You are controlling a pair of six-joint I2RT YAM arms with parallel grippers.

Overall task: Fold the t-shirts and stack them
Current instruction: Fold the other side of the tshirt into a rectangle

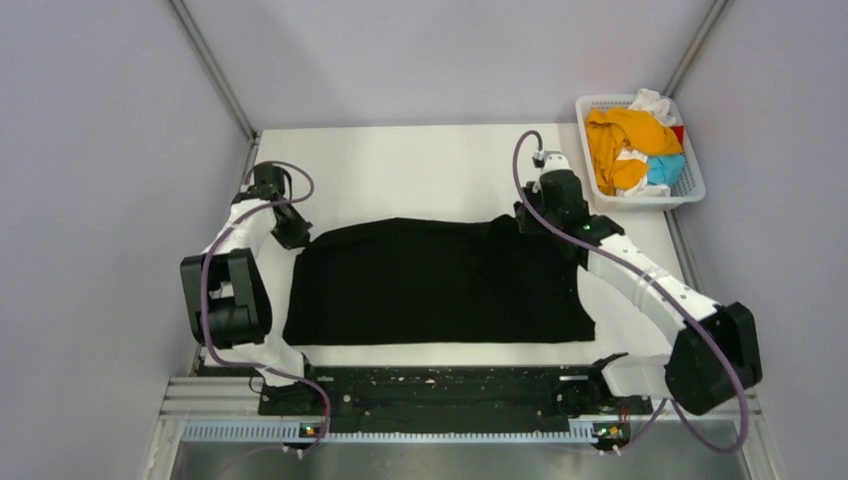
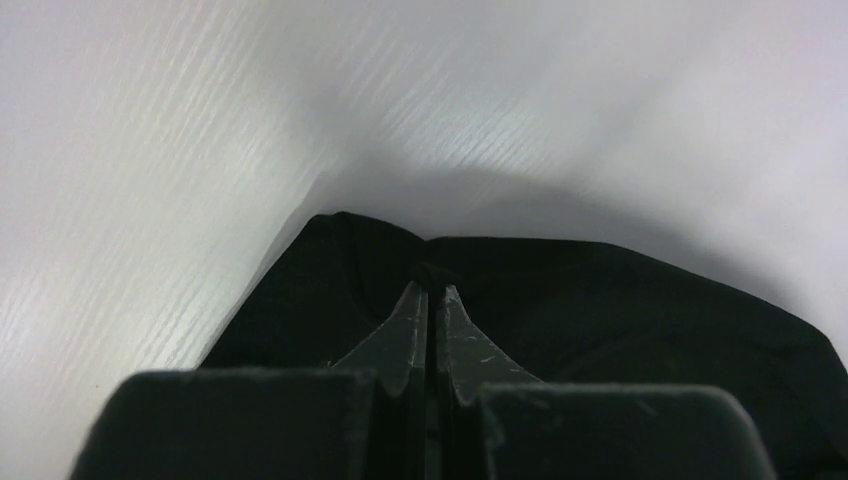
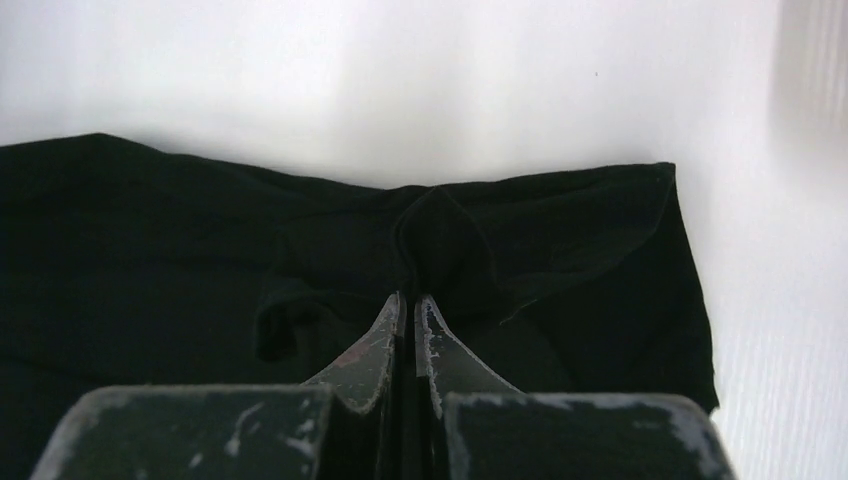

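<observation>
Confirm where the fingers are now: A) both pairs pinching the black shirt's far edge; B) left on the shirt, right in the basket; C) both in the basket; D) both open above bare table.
A: the left fingers and right fingers are each shut on a tuck of the black shirt, clear of the basket.

Black t-shirt (image 1: 440,280); white basket (image 1: 648,203); heaped shirts (image 1: 622,138) orange, blue, perhaps red.
</observation>
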